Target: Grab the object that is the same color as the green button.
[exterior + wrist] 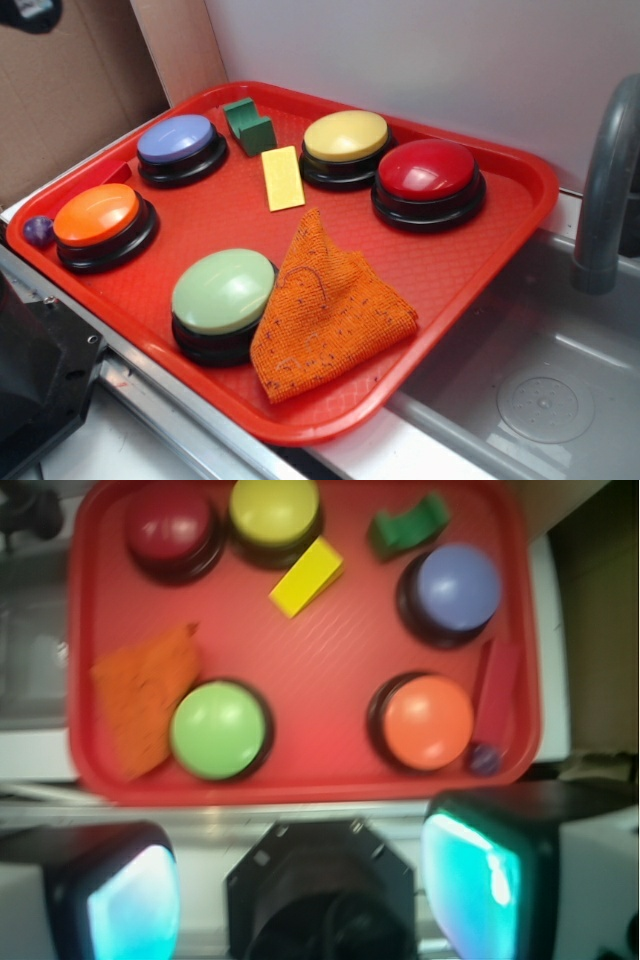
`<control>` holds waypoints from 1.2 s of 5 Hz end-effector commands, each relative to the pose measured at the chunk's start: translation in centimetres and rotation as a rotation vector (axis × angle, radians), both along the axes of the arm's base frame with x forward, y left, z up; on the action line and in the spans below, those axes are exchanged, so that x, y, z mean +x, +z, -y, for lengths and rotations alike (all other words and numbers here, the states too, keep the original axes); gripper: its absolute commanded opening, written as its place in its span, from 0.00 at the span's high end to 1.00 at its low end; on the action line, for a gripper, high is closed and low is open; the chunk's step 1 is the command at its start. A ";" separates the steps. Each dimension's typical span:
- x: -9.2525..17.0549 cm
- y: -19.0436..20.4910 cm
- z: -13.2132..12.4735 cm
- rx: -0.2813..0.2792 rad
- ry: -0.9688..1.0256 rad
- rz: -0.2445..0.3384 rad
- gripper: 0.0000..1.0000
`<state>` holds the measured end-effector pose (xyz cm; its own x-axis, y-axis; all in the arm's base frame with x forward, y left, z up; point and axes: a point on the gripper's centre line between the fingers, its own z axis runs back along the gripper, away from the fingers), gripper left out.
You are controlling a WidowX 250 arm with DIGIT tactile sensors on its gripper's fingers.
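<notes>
The small dark green L-shaped block (249,124) sits on the red tray (470,290) at the back, between the lavender and yellow buttons; in the wrist view it (408,524) is at the top right. The pale green dome button (223,293) stands at the tray's front, touching the orange cloth; it shows in the wrist view (218,730) too. My gripper (305,895) is open and empty, high above the tray's near edge, fingers wide apart. In the exterior view only a dark part of the arm shows at the top left corner.
On the tray: lavender button (180,146), yellow button (346,145), red button (428,180), orange button (99,224), flat yellow block (282,178), orange mesh cloth (326,308), a red block (497,690) and a small purple ball (39,231). A sink and grey faucet (605,190) lie right.
</notes>
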<state>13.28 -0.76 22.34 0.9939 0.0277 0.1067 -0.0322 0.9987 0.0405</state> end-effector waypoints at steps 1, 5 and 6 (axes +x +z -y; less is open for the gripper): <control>3.7 -2.1 -3.7 0.005 0.002 0.016 0.00; 14.7 -10.6 -10.4 0.064 -0.006 0.025 0.00; 16.7 -12.3 -10.5 0.062 -0.004 0.046 0.00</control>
<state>28.95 9.53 8.31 0.9949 0.0212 0.0984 -0.0296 0.9959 0.0853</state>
